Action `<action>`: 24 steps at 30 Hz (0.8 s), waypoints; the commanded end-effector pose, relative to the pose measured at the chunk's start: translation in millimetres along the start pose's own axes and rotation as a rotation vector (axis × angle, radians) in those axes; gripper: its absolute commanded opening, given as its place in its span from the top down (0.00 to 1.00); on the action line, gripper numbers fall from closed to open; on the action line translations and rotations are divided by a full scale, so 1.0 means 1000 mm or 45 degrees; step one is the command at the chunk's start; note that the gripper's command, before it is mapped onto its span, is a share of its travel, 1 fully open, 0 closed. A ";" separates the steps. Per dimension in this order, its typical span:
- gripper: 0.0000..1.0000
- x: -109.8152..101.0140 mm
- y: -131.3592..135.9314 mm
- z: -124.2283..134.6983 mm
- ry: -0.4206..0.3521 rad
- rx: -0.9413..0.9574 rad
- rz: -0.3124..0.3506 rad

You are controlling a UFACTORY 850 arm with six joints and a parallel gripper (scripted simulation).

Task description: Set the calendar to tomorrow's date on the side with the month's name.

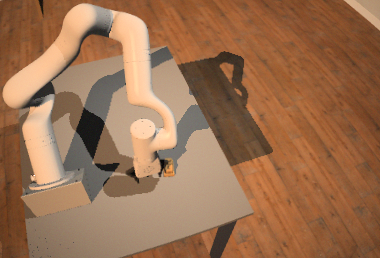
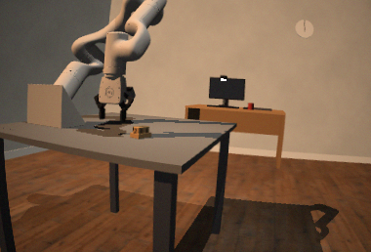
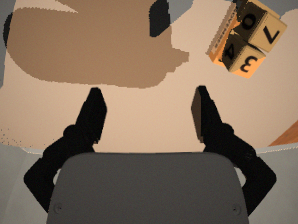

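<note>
The small wooden calendar tray [image 3: 245, 35] with two orange cubes stands on the grey table. It also shows in the top view [image 1: 169, 167] and the exterior view [image 2: 140, 131]. In the wrist view the cubes' top faces read 7 and 3, and the side faces read 0 and 4. My gripper [image 3: 148, 97] is open and empty, pointing down just above the table, with the tray beyond its right finger. It shows beside the tray in the top view [image 1: 146, 171] and the exterior view [image 2: 113, 114].
The arm's base box [image 1: 55, 197] stands near the middle of the table's left edge. The table's right edge [image 1: 220, 147] is a short way past the tray. A desk with a monitor [image 2: 226, 90] stands far off by the wall.
</note>
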State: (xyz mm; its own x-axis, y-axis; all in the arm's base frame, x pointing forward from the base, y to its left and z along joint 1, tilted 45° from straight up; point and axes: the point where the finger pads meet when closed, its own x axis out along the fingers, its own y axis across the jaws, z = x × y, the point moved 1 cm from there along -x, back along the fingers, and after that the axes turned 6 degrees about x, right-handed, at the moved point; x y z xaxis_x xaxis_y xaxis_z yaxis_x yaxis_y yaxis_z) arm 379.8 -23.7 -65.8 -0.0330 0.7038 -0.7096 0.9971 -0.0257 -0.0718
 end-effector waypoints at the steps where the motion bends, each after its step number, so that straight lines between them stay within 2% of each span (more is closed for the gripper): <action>1: 0.00 -0.002 0.010 -0.002 -0.001 0.000 0.001; 9: 0.00 -0.003 0.025 -0.006 -0.001 0.000 0.001; 14: 0.00 -0.006 0.044 -0.011 -0.001 0.000 0.001; 21: 0.00 -0.006 0.049 -0.012 -0.001 0.000 0.001; 24: 0.00 -0.007 0.058 -0.014 -0.001 0.000 0.001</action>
State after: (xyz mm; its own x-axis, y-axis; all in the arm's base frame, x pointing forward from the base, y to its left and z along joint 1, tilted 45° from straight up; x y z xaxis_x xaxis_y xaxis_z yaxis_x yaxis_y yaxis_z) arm 430.3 -20.1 -56.5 -0.0336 0.7042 -0.7092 0.9970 -0.0262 -0.0732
